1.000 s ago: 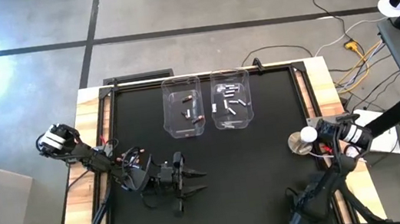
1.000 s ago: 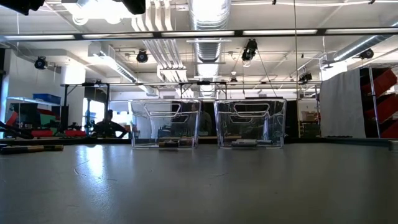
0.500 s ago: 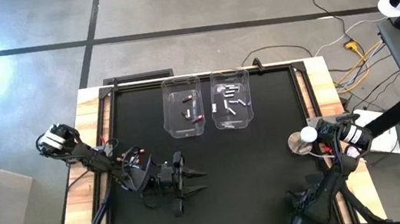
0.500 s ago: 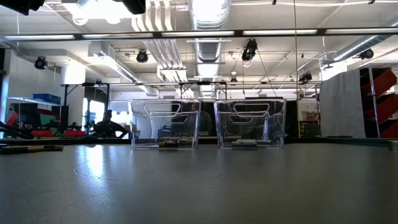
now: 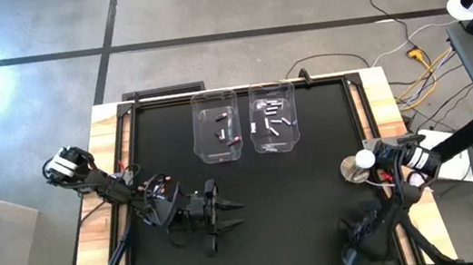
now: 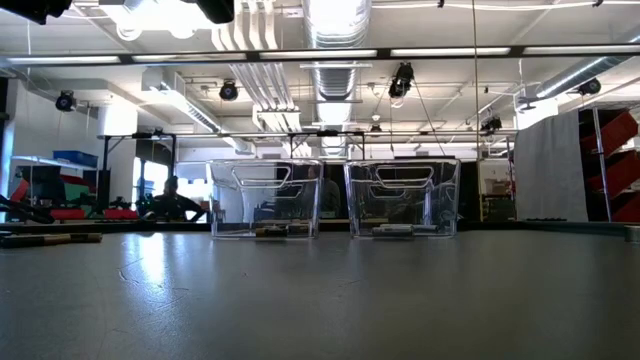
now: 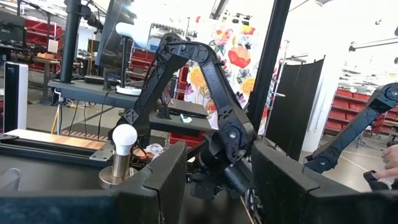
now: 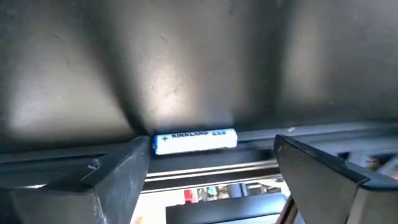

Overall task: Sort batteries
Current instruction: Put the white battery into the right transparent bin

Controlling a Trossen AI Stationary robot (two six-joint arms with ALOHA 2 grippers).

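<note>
Right gripper (image 8: 211, 174), jaws spread wide at the table's 5 o'clock edge, straddles a white battery (image 8: 195, 140) lodged against the rim to pinch it; sorted batteries sit in two clear bins (image 5: 216, 126) at 12 o'clock; left gripper (image 5: 229, 218) waits, parted, empty.

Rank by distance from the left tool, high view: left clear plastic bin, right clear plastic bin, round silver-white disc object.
From the left tool, at the table's near-left:
1. Left clear plastic bin, far centre.
2. Right clear plastic bin, beside it.
3. Round silver-white disc object, right edge.
</note>
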